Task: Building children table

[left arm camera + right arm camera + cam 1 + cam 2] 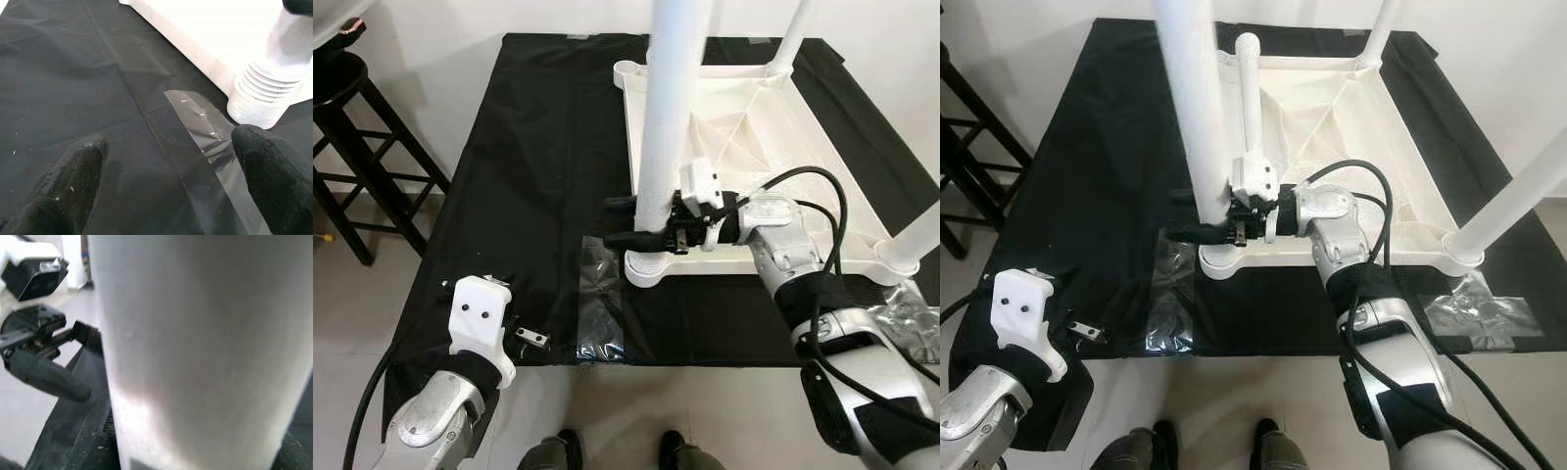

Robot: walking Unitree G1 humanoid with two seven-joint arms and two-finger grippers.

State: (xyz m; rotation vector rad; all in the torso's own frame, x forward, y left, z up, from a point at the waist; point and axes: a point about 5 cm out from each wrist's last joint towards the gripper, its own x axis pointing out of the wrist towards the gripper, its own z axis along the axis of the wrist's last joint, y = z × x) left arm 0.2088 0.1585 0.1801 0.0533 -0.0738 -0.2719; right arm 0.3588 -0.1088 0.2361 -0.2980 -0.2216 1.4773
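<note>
The white children's table [773, 127] lies upside down on a black cloth [538, 147], its legs pointing up. My right gripper [619, 221] is at the near-left corner, with one black finger on each side of the thick white leg [671, 98], shut on it just above the ribbed socket [259, 93]. That leg [195, 333] sits very close in the right wrist view. My left gripper [171, 161] hovers low over the cloth's near-left part. It is open, its fingers [73, 181] spread above a clear plastic bag [600, 304].
Two more white legs [793, 34] [915, 245] stand at the far and near-right corners. Another crumpled plastic bag [915, 323] lies at the right. A small metal piece [532, 338] is part of my left gripper. A black stool [352, 147] stands left. Dark shoes [568, 450] show below.
</note>
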